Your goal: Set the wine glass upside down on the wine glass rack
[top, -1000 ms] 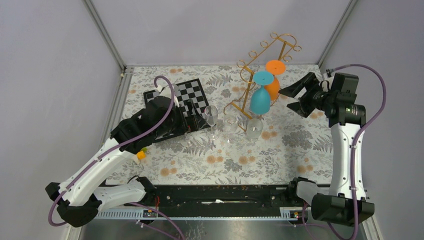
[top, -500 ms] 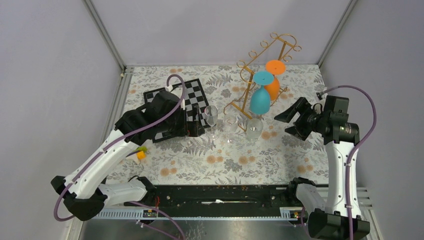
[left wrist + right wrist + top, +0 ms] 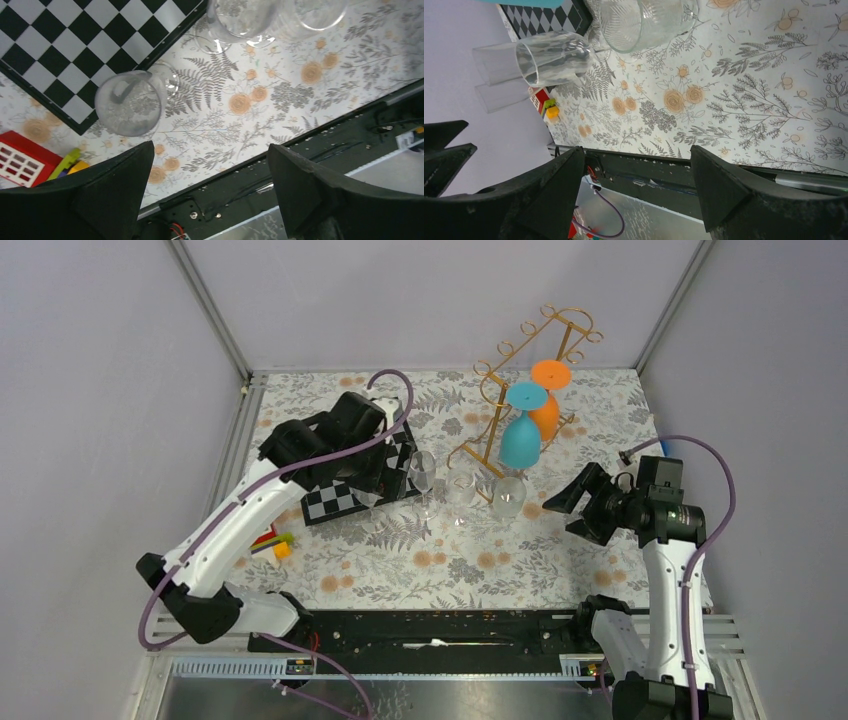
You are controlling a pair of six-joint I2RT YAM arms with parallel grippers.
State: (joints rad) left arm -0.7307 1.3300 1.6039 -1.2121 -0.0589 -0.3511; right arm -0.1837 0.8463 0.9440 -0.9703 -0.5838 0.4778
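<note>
My left gripper (image 3: 210, 147) and right gripper (image 3: 636, 150) both gape empty. Four clear glasses (image 3: 460, 490) stand before the rack (image 3: 527, 329), where two coloured glasses (image 3: 521, 440) hang inverted. One chessboard (image 3: 75, 45); floral tablecloth (image 3: 450, 560), lilac walls (image 3: 420, 300).

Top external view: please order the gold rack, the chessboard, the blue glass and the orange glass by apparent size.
1. gold rack
2. chessboard, partly hidden by the left arm
3. blue glass and orange glass: alike; orange is partly hidden, so unranked
</note>
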